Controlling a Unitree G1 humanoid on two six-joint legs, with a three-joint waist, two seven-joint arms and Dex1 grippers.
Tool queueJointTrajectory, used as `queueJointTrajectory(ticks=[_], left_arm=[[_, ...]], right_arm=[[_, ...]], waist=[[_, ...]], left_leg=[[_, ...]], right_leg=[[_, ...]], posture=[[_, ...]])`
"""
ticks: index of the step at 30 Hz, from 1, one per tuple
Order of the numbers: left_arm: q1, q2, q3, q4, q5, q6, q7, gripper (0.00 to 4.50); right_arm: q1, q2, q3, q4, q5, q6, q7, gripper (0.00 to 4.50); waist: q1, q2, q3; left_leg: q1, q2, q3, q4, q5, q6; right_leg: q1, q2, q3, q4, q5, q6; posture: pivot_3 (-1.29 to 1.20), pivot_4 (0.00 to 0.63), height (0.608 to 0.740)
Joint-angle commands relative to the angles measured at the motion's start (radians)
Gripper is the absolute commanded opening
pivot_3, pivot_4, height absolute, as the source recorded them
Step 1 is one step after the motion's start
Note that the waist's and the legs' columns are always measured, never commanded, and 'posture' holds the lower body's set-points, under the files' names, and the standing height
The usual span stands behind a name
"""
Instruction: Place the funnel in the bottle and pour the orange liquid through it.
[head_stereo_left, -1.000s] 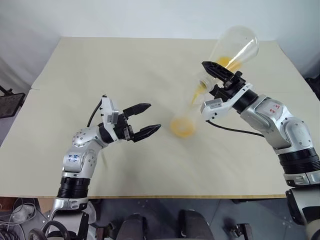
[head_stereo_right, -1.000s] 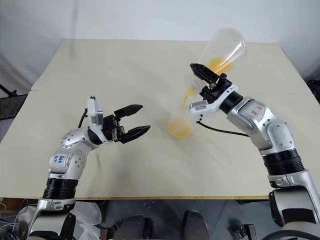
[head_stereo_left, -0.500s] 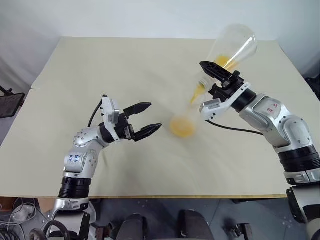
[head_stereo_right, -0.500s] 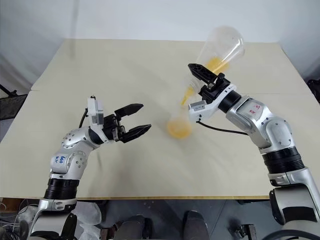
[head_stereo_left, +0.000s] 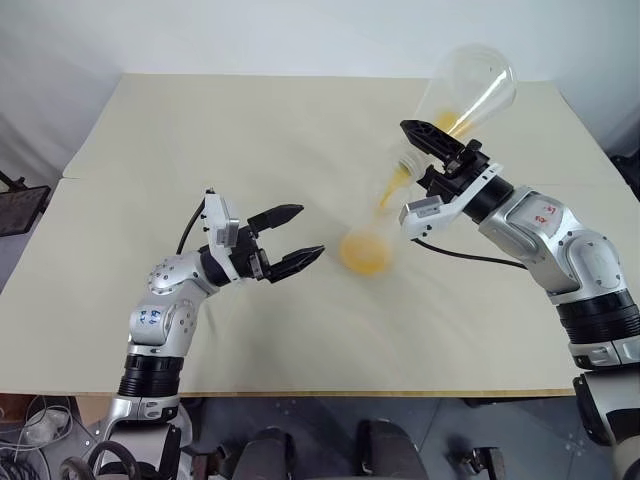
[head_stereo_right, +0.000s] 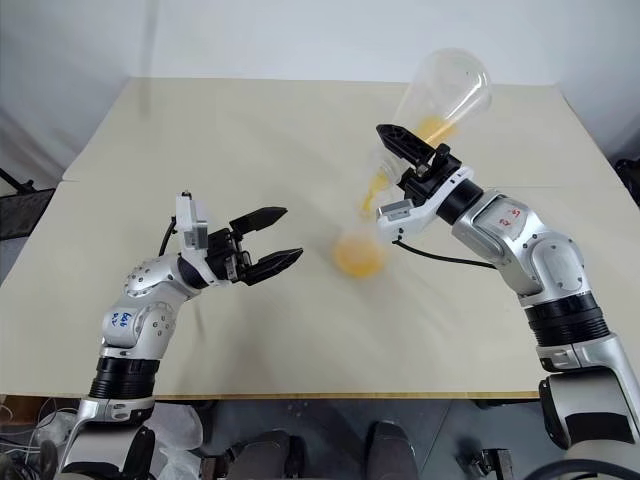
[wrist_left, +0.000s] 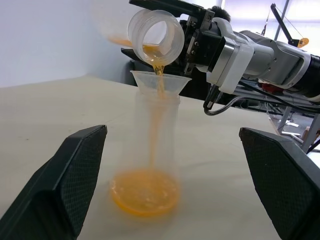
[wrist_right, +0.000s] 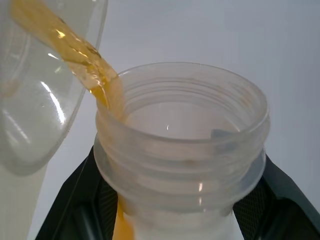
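My right gripper (head_stereo_left: 428, 160) is shut on the neck of a large clear conical flask (head_stereo_left: 468, 90), which is tilted mouth-down. Orange liquid (wrist_left: 159, 75) streams from the flask's mouth into the small clear funnel (wrist_left: 160, 80). The funnel sits in the neck of the clear bottle (head_stereo_left: 366, 232), which stands upright mid-table. A shallow orange pool (wrist_left: 145, 192) lies on the bottle's base, and some liquid remains in the flask (head_stereo_right: 432, 128). My left gripper (head_stereo_left: 310, 230) hangs open just left of the bottle, apart from it. In the right wrist view the flask neck (wrist_right: 180, 165) sits between my black fingers.
The beige table (head_stereo_left: 220, 130) stretches wide around the bottle. A seam crosses it from side to side, and its front edge runs near my arms. A black cable (head_stereo_left: 470, 260) loops under my right wrist.
The orange liquid keeps running from the flask through the funnel. Both arms hold their places.
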Motion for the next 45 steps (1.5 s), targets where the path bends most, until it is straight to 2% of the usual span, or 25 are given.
queueJointTrajectory(ticks=[1, 45], left_arm=[[-0.002, -0.007, 0.009, -0.048, -0.015, -0.022, 0.002, 4.50], [-0.012, -0.050, -0.012, -0.027, -0.005, -0.045, 0.004, 4.50]], right_arm=[[-0.021, -0.026, -0.022, -0.021, 0.009, 0.010, -0.016, 2.50], [-0.027, -0.064, -0.011, -0.007, -0.041, -0.010, -0.080, 2.50]], waist=[[0.000, 0.000, 0.000], [0.001, 0.000, 0.000]], left_leg=[[0.000, 0.000, 0.000, 0.000, 0.000, 0.000], [0.000, 0.000, 0.000, 0.000, 0.000, 0.000]], right_leg=[[0.000, 0.000, 0.000, 0.000, 0.000, 0.000], [0.000, 0.000, 0.000, 0.000, 0.000, 0.000]], posture=[[0.00, 0.150, 0.740], [0.00, 0.150, 0.740]])
